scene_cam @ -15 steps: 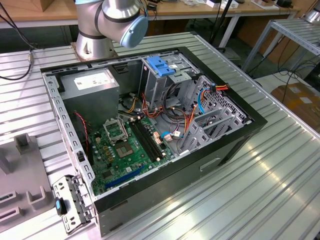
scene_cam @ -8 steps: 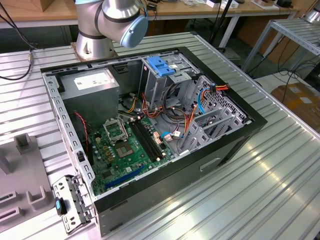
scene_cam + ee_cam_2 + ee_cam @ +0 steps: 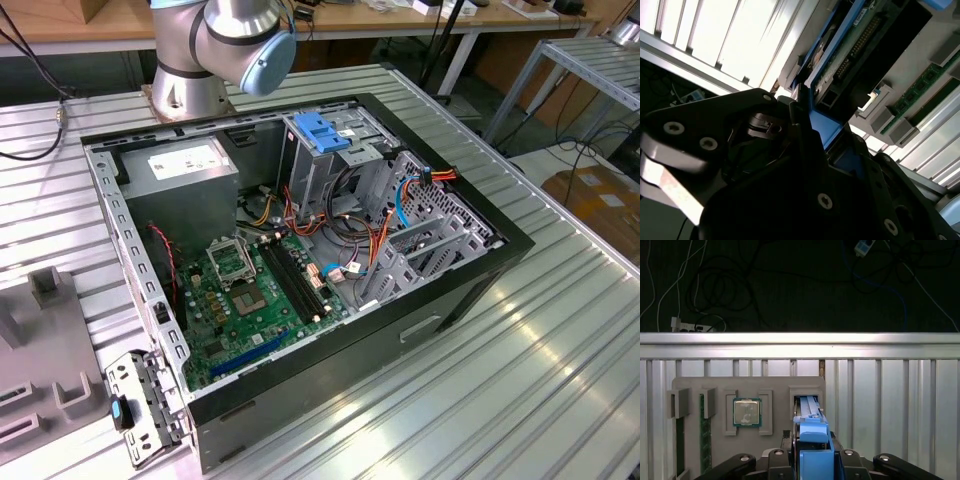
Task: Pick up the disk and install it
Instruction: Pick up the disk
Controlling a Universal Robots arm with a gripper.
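I have my gripper clamped on the disk, jaws nearly closed on its blue rails. The disk stands on edge in a slot of the grey tray. Beside the gripper lie 1 processor chip and 2 memory sticks. Beyond are the ribbed table and floor cables.

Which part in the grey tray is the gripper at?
The disk, the one with blue rails, standing on edge beside the CPU; the gripper is right at it. The memory sticks lie farther off.
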